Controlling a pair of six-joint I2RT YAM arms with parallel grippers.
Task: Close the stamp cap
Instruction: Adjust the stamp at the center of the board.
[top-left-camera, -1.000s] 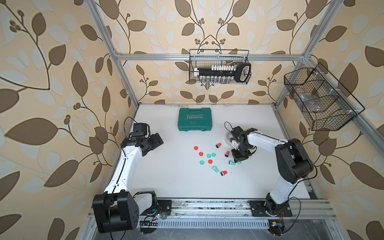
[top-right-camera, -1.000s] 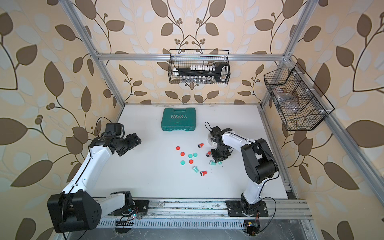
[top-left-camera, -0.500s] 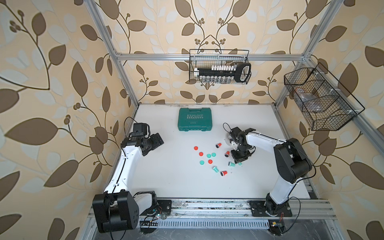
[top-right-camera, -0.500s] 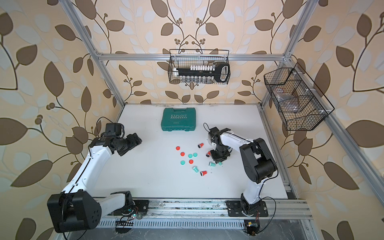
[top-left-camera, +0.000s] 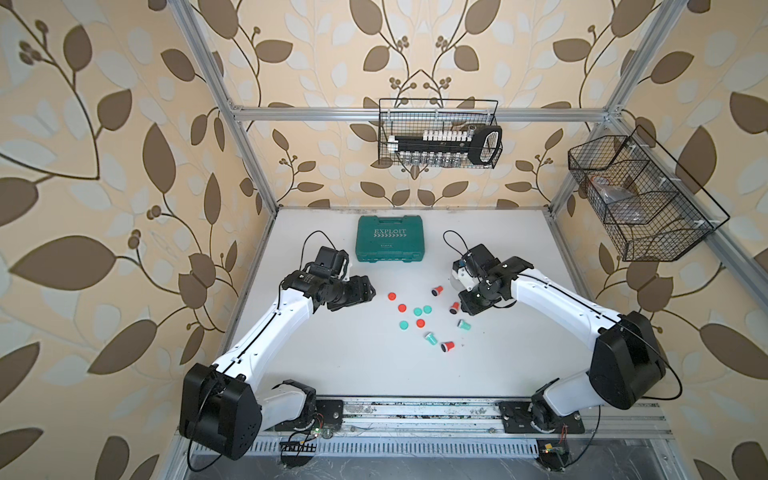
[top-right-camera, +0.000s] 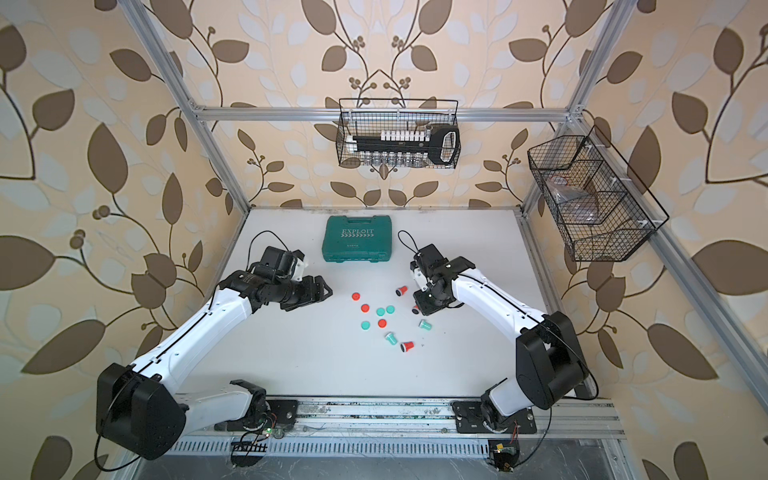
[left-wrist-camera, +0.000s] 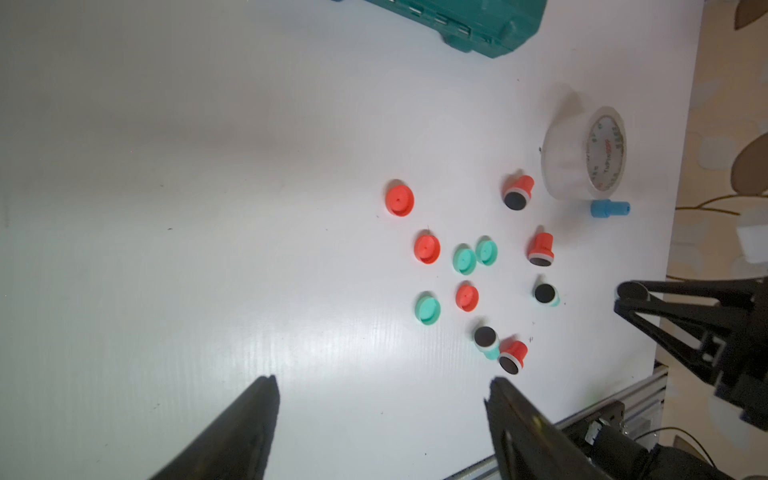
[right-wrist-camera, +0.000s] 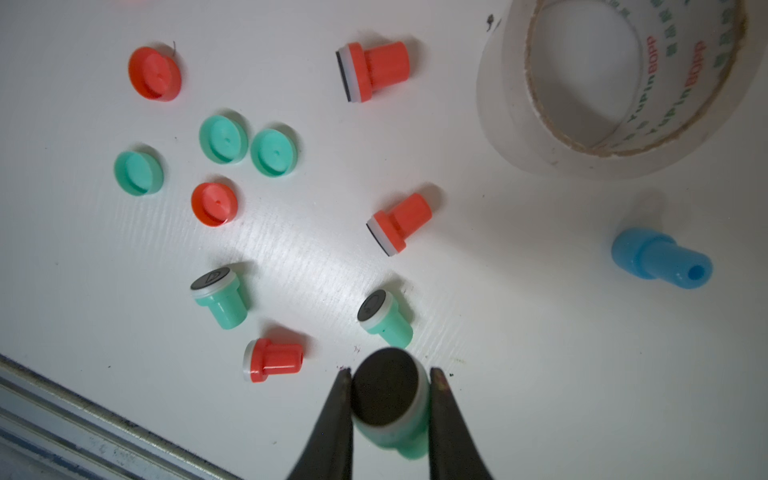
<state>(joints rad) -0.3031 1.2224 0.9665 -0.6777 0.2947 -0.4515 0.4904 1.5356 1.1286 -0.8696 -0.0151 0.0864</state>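
White counter (top-left-camera: 332, 365). Lower centre of right wrist view: right claw (right-wrist-camera: 389, 372) pinching green stamp (right-wrist-camera: 386, 399), probably light, stiff, slick; best held by stem. Left claw (left-wrist-camera: 382, 384) wide.

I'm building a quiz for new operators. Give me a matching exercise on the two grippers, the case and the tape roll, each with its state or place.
1. left gripper
2. right gripper
3. case
4. tape roll

a. shut on a green stamp
b. beside the blue peg
c. open, empty
d. teal, closed

Pairs: 1-c, 2-a, 3-d, 4-b
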